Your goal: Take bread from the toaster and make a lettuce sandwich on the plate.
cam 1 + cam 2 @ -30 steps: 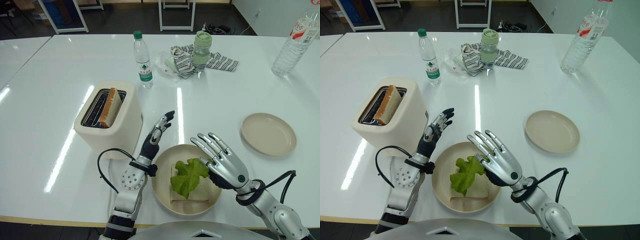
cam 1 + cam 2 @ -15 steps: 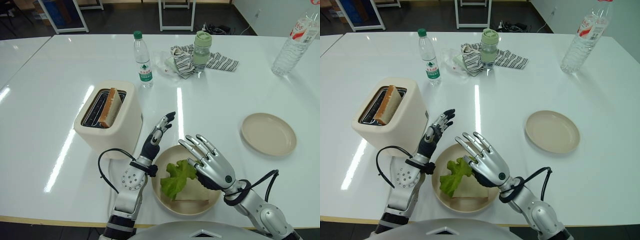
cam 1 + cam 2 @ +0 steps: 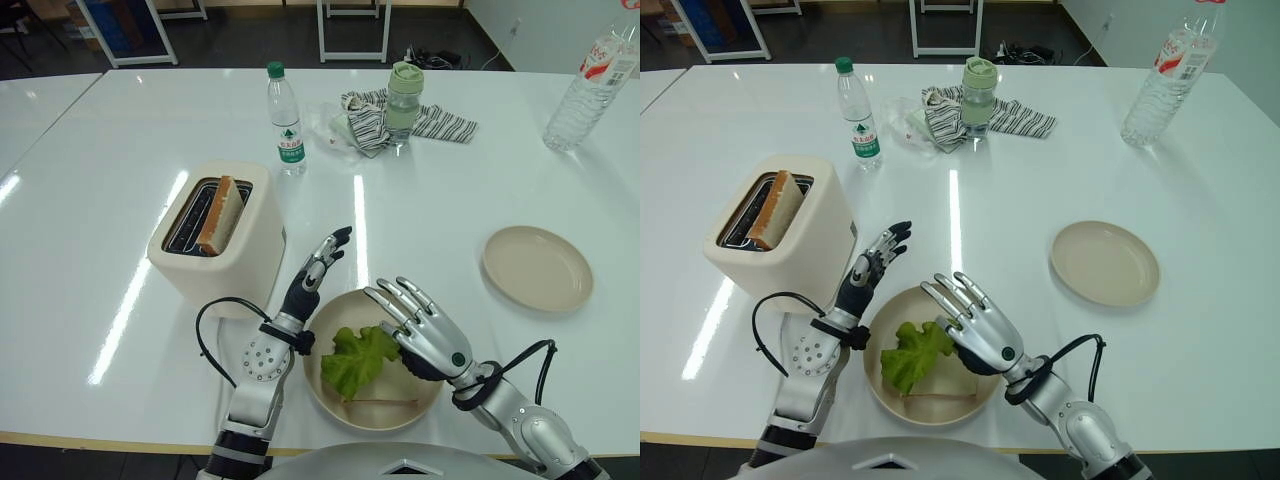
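The lettuce (image 3: 357,358) is held over a bread slice (image 3: 388,388) in the plate (image 3: 312,375) near the table's (image 3: 440,190) front edge, with the right hand (image 3: 428,338) gripping its right side, the left hand (image 3: 308,278) straight-fingered between rim and toaster (image 3: 222,262), which holds another slice (image 3: 218,214), and a second plate (image 3: 537,267) and a bottle (image 3: 287,120) well apart.

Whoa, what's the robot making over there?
It's making a lettuce sandwich. One slice of bread lies on the plate near the robot, and the robot's right hand is holding a lettuce leaf over it. Its left hand is open, raised between the plate and the toaster. A second slice stands in the toaster, not yet taken out.
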Controlling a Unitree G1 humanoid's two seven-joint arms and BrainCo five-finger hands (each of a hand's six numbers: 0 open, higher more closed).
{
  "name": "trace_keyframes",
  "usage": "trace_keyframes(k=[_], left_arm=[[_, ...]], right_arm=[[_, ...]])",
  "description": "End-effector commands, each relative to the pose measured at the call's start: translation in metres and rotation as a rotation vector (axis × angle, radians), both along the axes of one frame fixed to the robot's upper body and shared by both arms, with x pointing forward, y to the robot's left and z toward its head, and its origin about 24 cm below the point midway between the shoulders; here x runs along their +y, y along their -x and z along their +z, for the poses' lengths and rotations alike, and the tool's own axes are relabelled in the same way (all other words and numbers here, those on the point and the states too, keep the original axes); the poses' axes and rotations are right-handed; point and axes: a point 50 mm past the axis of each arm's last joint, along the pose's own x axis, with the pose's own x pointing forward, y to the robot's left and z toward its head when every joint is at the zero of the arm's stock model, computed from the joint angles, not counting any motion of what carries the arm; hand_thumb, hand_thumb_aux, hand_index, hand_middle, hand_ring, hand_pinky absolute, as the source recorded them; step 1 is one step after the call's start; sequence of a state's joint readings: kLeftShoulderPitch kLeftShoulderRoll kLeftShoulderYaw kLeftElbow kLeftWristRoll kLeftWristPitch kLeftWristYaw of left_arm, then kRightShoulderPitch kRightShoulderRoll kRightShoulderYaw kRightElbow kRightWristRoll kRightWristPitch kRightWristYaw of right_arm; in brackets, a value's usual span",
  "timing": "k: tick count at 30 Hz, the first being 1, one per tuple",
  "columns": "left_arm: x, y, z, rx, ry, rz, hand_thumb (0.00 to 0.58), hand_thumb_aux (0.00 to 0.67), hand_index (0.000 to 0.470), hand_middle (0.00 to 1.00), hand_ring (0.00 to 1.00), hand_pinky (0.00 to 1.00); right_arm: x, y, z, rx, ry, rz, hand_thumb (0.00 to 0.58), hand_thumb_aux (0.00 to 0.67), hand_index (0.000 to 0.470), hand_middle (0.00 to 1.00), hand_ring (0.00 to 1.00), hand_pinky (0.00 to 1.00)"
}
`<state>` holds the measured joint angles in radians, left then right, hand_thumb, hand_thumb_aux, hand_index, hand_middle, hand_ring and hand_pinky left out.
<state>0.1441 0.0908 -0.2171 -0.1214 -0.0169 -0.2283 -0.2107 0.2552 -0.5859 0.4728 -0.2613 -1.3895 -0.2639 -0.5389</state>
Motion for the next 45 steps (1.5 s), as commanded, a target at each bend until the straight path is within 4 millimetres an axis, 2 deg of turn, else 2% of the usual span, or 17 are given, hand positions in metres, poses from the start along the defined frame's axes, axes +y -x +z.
trace_keyframes(k=[1, 3, 8, 14, 21, 26, 28, 31, 34, 38, 41, 45], left_arm=[[0.003, 0.001, -0.004, 0.025, -0.024, 0.006, 0.0, 0.0, 0.0, 0.0, 0.0, 0.0], [0.003, 0.001, -0.005, 0.025, -0.026, 0.005, 0.0, 0.0, 0.0, 0.0, 0.0, 0.0], [0.005, 0.0, -0.004, 0.025, -0.033, 0.006, 0.0, 0.0, 0.0, 0.0, 0.0, 0.0], [0.007, 0.0, -0.004, 0.023, -0.04, 0.008, 0.0, 0.0, 0.0, 0.0, 0.0, 0.0], [0.008, 0.0, -0.004, 0.025, -0.043, 0.013, 0.0, 0.0, 0.0, 0.0, 0.0, 0.0], [0.008, -0.001, -0.004, 0.025, -0.047, 0.009, 0.0, 0.0, 0.0, 0.0, 0.0, 0.0], [0.008, -0.001, -0.004, 0.024, -0.048, 0.009, 0.0, 0.0, 0.0, 0.0, 0.0, 0.0], [0.008, -0.001, -0.004, 0.026, -0.048, 0.006, 0.0, 0.0, 0.0, 0.0, 0.0, 0.0], [0.007, -0.001, -0.004, 0.028, -0.048, 0.006, 0.0, 0.0, 0.0, 0.0, 0.0, 0.0], [0.007, -0.001, -0.004, 0.029, -0.048, 0.005, 0.0, 0.0, 0.0, 0.0, 0.0, 0.0], [0.007, -0.001, -0.005, 0.031, -0.048, 0.007, 0.0, 0.0, 0.0, 0.0, 0.0, 0.0], [0.007, -0.001, -0.006, 0.032, -0.048, 0.007, 0.0, 0.0, 0.0, 0.0, 0.0, 0.0]], right_arm=[[-0.009, 0.003, -0.003, 0.004, 0.048, 0.001, 0.571, 0.586, 0.411, 0.0, 0.0, 0.0], [-0.01, 0.003, -0.002, 0.0, 0.053, -0.001, 0.539, 0.491, 0.345, 0.0, 0.0, 0.0], [-0.014, 0.004, 0.001, -0.009, 0.07, 0.002, 0.476, 0.386, 0.271, 0.0, 0.0, 0.0], [-0.029, 0.002, -0.001, -0.008, 0.12, -0.032, 0.464, 0.37, 0.26, 0.0, 0.0, 0.0], [-0.076, -0.012, 0.009, -0.054, 0.209, -0.192, 0.491, 0.407, 0.286, 0.0, 0.0, 0.0], [-0.092, -0.018, 0.012, -0.067, 0.223, -0.267, 0.478, 0.389, 0.273, 0.0, 0.0, 0.0], [-0.096, -0.02, 0.018, -0.039, 0.1, -0.351, 0.474, 0.384, 0.269, 0.0, 0.0, 0.0], [-0.09, -0.015, 0.029, 0.092, -0.236, -0.436, 0.48, 0.391, 0.275, 0.0, 0.0, 0.0], [-0.075, -0.004, 0.035, 0.295, -0.557, -0.422, 0.48, 0.391, 0.275, 0.0, 0.0, 0.0], [-0.063, 0.008, 0.042, 0.522, -0.82, -0.371, 0.487, 0.402, 0.282, 0.0, 0.0, 0.0], [-0.055, 0.018, 0.044, 0.676, -0.911, -0.315, 0.484, 0.397, 0.278, 0.0, 0.0, 0.0], [-0.043, 0.031, 0.039, 0.792, -0.795, -0.222, 0.46, 0.365, 0.256, 0.0, 0.0, 0.0]])
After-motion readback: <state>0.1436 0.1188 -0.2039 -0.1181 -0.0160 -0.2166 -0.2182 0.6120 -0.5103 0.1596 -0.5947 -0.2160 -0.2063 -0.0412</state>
